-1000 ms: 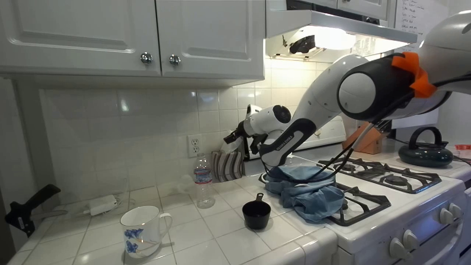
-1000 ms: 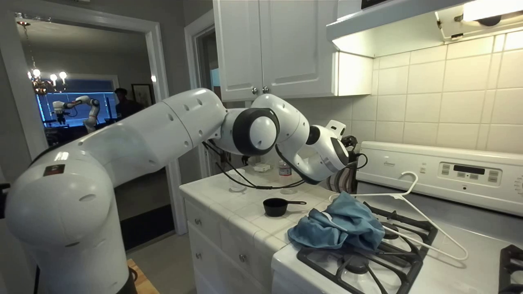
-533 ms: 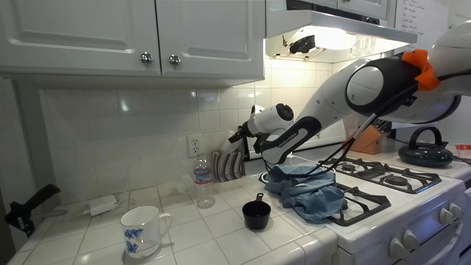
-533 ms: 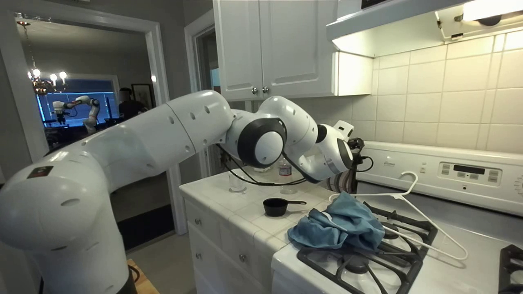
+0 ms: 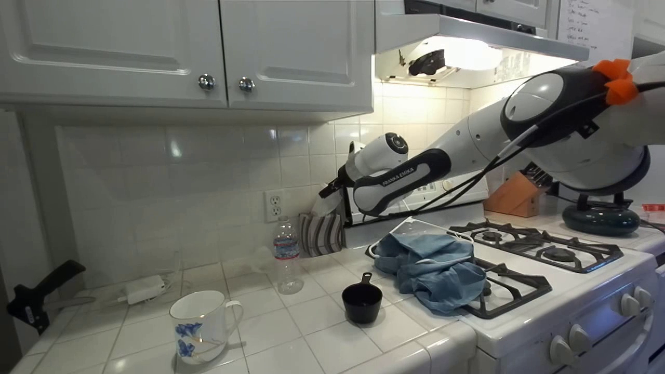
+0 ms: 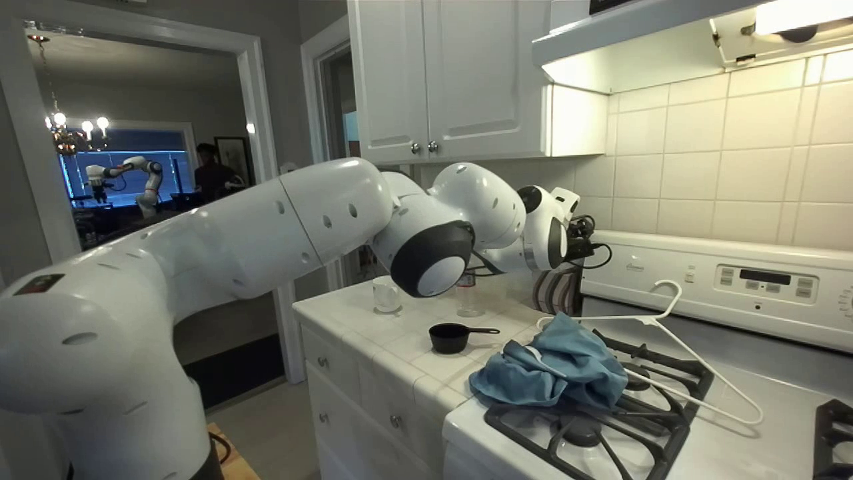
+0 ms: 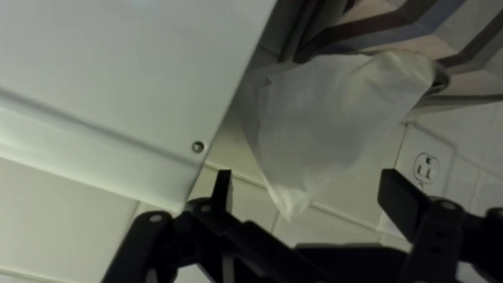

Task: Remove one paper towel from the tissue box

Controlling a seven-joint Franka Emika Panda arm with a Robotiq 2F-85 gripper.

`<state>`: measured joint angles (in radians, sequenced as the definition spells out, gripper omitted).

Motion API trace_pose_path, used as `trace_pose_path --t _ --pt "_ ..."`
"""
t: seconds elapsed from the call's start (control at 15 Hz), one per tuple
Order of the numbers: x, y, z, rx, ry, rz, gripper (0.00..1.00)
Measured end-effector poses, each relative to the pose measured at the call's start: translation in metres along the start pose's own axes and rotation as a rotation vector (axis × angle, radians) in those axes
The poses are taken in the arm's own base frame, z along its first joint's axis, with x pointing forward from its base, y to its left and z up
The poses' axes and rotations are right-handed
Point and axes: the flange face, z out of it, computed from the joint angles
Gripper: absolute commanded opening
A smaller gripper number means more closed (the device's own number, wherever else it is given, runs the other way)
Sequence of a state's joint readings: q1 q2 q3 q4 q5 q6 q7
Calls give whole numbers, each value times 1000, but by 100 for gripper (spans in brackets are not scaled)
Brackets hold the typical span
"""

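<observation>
The tissue box (image 5: 322,235) has grey, white and dark wavy stripes and stands against the backsplash; it also shows in an exterior view (image 6: 558,291) and at the top of the wrist view (image 7: 393,33). A white paper towel (image 7: 314,122) sticks out of its opening, its pointed tip between my two spread fingers in the wrist view; it also shows in an exterior view (image 5: 326,205). My black gripper (image 7: 308,190) is open, with a gap on both sides of the towel. It is above the box in an exterior view (image 5: 329,191). In an exterior view the gripper (image 6: 581,245) is partly hidden by the wrist.
The stove's back panel (image 7: 118,78) is close beside my left finger in the wrist view. An outlet (image 7: 424,169) is on the wall. A water bottle (image 5: 287,254), black measuring cup (image 5: 362,299), mug (image 5: 201,327) and blue cloth (image 5: 431,270) with a hanger lie nearby.
My arm's elbow has lowered and the wrist has risen and levelled out. The gripper has shifted only slightly near the towel. The tissue box has not moved.
</observation>
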<state>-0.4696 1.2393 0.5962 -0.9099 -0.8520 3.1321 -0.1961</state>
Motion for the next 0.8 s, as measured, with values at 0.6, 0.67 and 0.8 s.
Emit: trace_pose_path --t 0.6,0.67,0.8 --pt "7 31 4 16 -10 -30 1" --pt "8 34 4 15 -17 -29 0" --pt "12 36 4 16 -35 -30 0"
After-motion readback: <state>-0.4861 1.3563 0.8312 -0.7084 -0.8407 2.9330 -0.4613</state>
